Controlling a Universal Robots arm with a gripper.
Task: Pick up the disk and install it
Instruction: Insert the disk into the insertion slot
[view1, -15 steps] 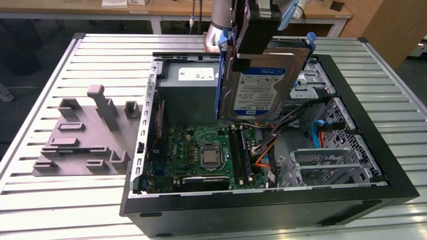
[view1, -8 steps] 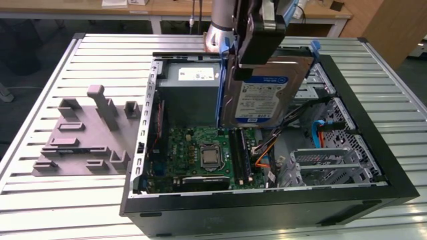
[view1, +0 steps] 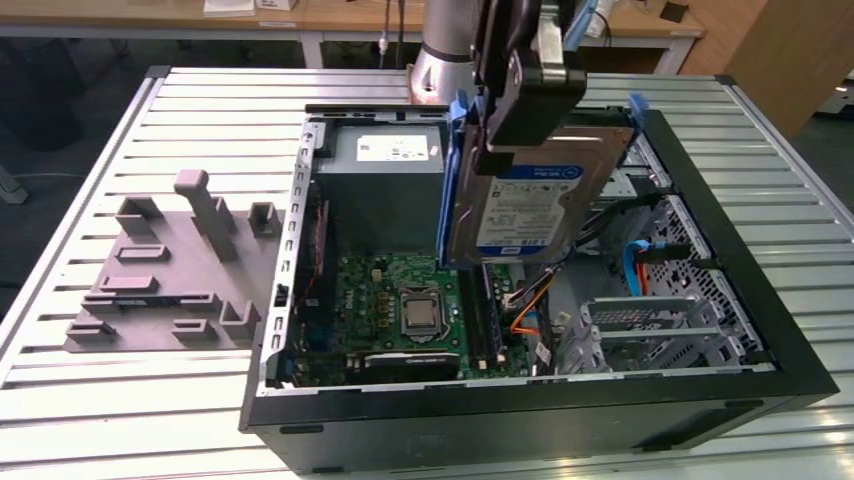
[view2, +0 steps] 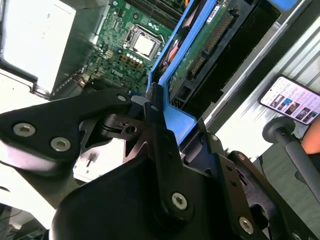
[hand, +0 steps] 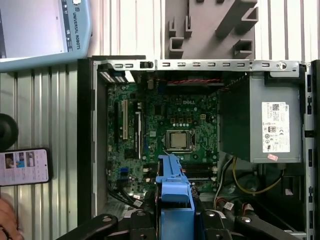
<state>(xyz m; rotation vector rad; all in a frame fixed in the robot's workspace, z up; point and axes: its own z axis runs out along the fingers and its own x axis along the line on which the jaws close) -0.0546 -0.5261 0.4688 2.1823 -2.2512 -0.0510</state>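
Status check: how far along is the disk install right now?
Pickup looks done: the tool is shut on the disk, gripping its blue bracket, and holds it steeply tilted above the open computer case. Installing is left: the disk is not seated inside yet.

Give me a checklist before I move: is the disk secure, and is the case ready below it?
1. Grip: end effector shut on the disk: ok.
2. Disk pose: on edge, tilted, over the open case: ok.
3. Gap to the power supply: close beside it in the exterior view; touching or not: cannot tell.
4. Loose cables lie inside the case near the disk's lower edge; path free: cannot tell.
5. A person's hand rests by the phone, outside the case: ok.
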